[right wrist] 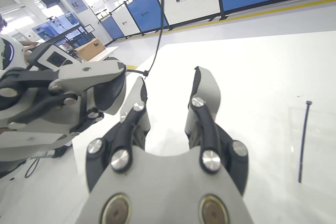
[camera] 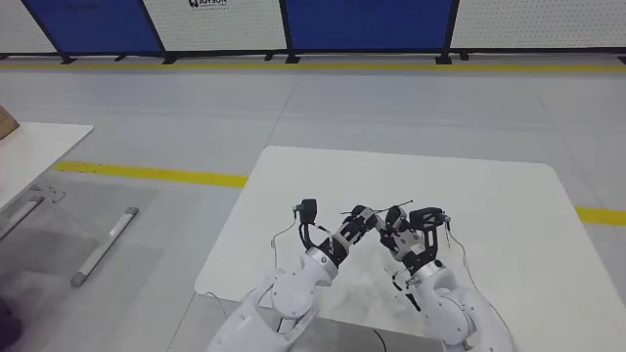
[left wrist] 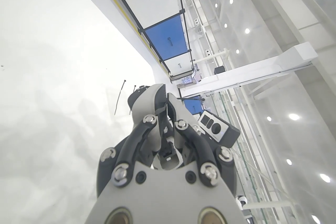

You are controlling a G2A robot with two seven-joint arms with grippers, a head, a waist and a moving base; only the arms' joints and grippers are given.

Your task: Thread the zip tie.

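Observation:
A black zip tie (right wrist: 159, 33) is pinched in my left gripper (right wrist: 115, 75), which is shut on it. The strap leaves the left fingers, reaches a small head beside one fingertip of my right gripper (right wrist: 170, 78), then rises to a thicker end. My right gripper is open, with nothing between its fingers, just beside the tie. In the left wrist view the strap (left wrist: 162, 110) sits clamped between the left gripper's (left wrist: 166, 93) fingers. From above, both grippers (camera: 364, 217) (camera: 393, 221) meet over the white table (camera: 489, 196), with the tie (camera: 399, 203) poking out.
A spare zip tie (right wrist: 304, 141) lies flat on the table beside my right gripper; another spare zip tie (left wrist: 119, 97) lies beyond the left fingers. A second table (camera: 39, 152) stands far off at one side. Blue and white partition panels (camera: 372, 0) line the back.

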